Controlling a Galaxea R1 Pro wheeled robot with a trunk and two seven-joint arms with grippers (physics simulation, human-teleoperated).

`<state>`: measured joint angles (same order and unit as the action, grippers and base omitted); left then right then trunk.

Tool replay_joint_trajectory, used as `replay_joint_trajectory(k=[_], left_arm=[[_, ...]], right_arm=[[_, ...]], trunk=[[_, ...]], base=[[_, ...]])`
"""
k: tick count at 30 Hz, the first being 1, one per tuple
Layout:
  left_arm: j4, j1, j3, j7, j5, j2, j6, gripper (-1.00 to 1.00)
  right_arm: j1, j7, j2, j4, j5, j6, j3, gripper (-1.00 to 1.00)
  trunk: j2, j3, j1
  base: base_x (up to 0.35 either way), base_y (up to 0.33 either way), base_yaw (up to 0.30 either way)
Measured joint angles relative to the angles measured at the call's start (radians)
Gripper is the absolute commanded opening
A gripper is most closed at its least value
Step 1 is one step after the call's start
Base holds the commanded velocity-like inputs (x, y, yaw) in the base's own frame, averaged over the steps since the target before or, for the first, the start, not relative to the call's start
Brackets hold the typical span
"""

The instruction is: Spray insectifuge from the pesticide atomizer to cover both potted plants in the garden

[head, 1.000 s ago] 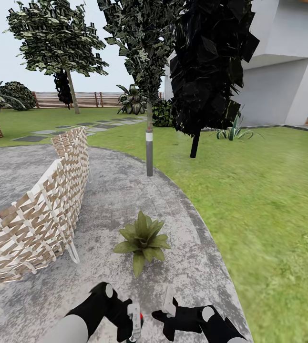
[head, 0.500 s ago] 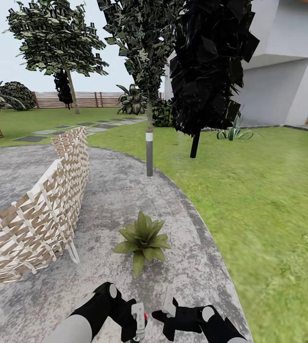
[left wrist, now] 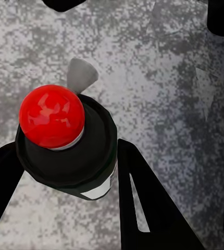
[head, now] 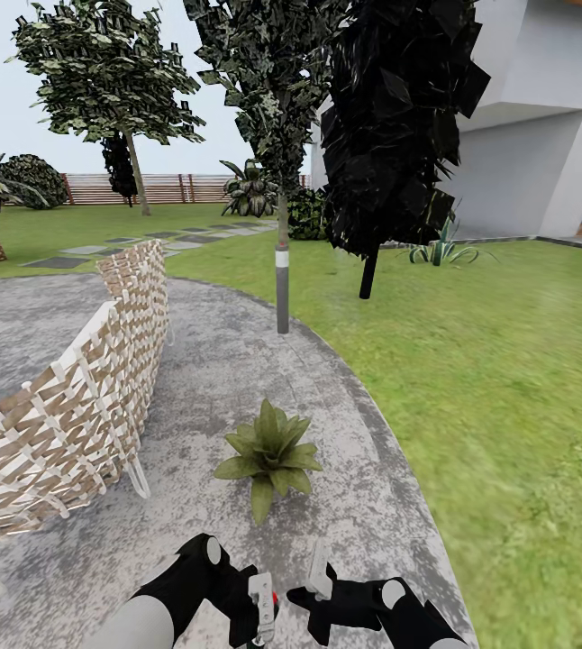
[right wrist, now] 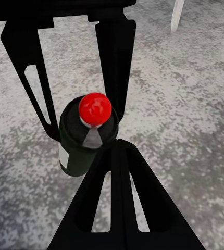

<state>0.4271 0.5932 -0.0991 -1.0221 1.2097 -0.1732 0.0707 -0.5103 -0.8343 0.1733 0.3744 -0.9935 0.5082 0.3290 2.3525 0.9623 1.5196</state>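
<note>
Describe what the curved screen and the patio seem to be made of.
The curved screen looks like woven wicker or rattan: tan and white strips interlaced on a pale frame, matte. The patio looks like stone or concrete paving: mottled grey, rough and dull, though the render leaves it open.

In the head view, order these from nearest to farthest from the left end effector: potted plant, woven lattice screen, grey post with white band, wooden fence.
1. Potted plant, just ahead of the left end effector, on the patio.
2. Woven lattice screen, left.
3. Grey post, at the patio's far edge.
4. Wooden fence, across the lawn.
</note>
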Motion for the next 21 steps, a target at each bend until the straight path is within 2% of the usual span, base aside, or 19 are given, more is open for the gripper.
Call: replay_joint_trajectory(k=[6, 17, 19, 21], left_arm=[[-0.009, 0.001, -0.001, 0.003, -0.007, 0.0, 0.001, -1.0], [-0.04, 0.002, 0.0, 0.072, -0.014, 0.0, 0.002, -1.0], [-0.04, 0.002, 0.0, 0.073, -0.033, 0.0, 0.003, -1.0], [-0.04, 0.002, 0.0, 0.073, -0.077, 0.0, 0.003, -1.0]], right_arm=[[0.0, 0.0, 0.0, 0.0, 0.0, 0.0, 0.0, -1.0], [0.0, 0.0, 0.0, -0.001, 0.0, 0.0, 0.0, -1.0], [0.0, 0.0, 0.0, -0.001, 0.0, 0.0, 0.0, -1.0], [0.0, 0.0, 0.0, -0.001, 0.001, 0.0, 0.0, -1.0]], trunk=[[0.0, 0.0, 0.0], [0.0, 0.0, 0.0], [0.0, 0.0, 0.0], [0.0, 0.0, 0.0]], base=[[0.0, 0.0, 0.0], [0.0, 0.0, 0.0], [0.0, 0.0, 0.0], [0.0, 0.0, 0.0]])
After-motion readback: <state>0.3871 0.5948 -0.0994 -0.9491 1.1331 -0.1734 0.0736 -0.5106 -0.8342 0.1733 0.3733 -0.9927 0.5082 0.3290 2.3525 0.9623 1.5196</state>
